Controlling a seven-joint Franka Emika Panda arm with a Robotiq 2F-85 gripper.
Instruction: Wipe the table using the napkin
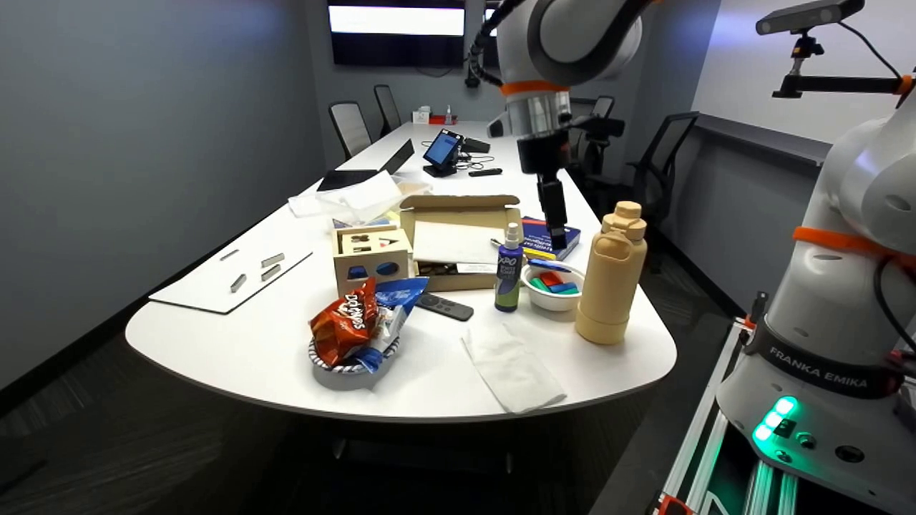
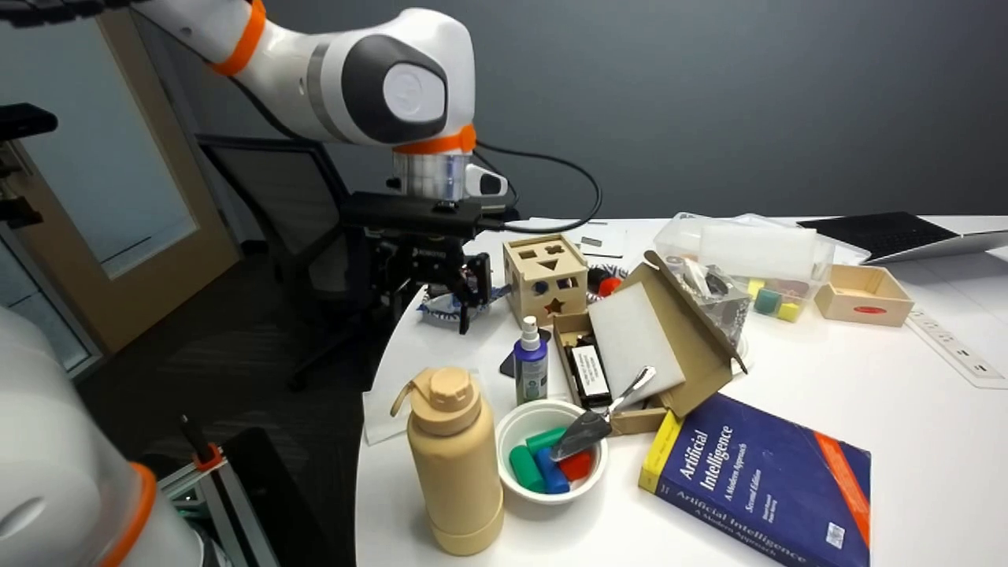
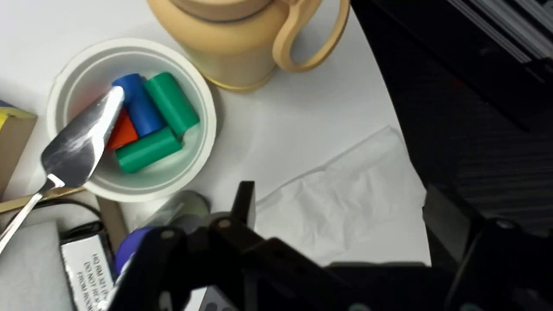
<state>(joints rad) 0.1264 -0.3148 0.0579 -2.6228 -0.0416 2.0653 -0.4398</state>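
partly hidden by the gripper [image 3: 343, 208] in the wrist view, the napkin [image 3: 345, 196] lies on the table [image 1: 243, 357], long axis running toward its edge — the fingers [image 3: 243, 201] wide apart, empty.

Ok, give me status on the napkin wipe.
Tool open, nothing held. Napkin lying on table, near the edge. Expo spray bottle and tan water bottle close by; could crowd the wipe.

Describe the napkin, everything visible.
The white napkin looks like thin, unmarked tissue, lightly crumpled, perhaps folded along one edge. It lies spread at the rounded end of the table, reaching the edge; overhang unclear. Only the table visibly touches it. In the wrist view, the open gripper frames it, ungripped, hiding part.
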